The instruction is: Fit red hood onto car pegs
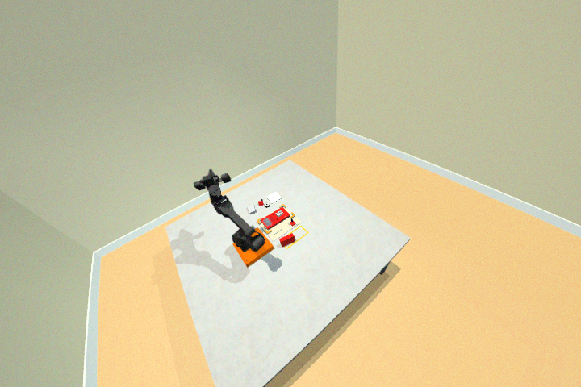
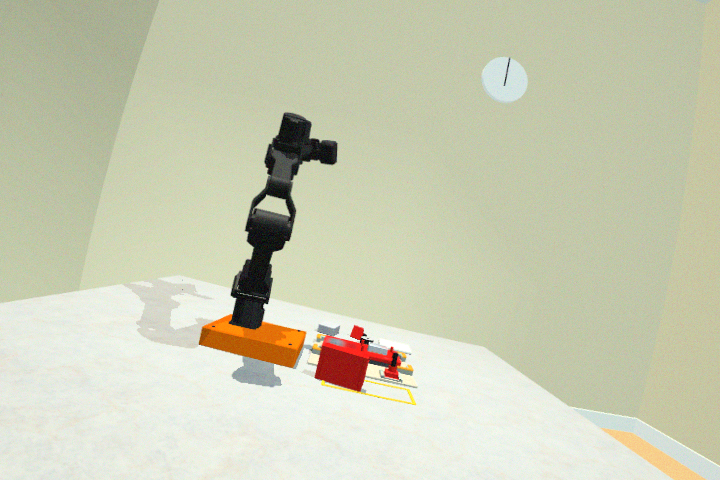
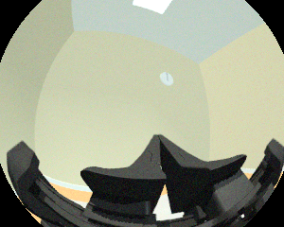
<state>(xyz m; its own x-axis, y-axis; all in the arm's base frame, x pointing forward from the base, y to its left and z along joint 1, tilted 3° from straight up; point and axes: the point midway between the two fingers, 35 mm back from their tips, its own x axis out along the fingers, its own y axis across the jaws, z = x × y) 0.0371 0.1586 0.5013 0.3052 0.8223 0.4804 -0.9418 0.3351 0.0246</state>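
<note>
The red hood (image 1: 287, 239) (image 2: 342, 363) stands on the table like a block, at the left end of a yellow outline (image 1: 307, 233) (image 2: 412, 396); its holes are not visible. The red chassis (image 1: 275, 220) sits in the jig between yellow-orange corner brackets (image 1: 293, 215), with the pale engine block (image 1: 279, 213) on its deck. The pegs are too small to make out. In the exterior view the hood partly hides the chassis. My gripper (image 1: 210, 171) (image 3: 157, 138) is high above the table, far from the hood and chassis. Its fingertips meet, with nothing between them.
The arm stands on an orange base (image 1: 250, 259) (image 2: 253, 345) beside the jig. A red clamp-like piece (image 1: 292, 222) (image 2: 391, 372) stands near the chassis, another red piece (image 1: 261, 201) (image 2: 357, 331) behind it. A grey block (image 1: 251, 209) (image 2: 328, 328) and white plate (image 1: 273, 197) lie at the back.
</note>
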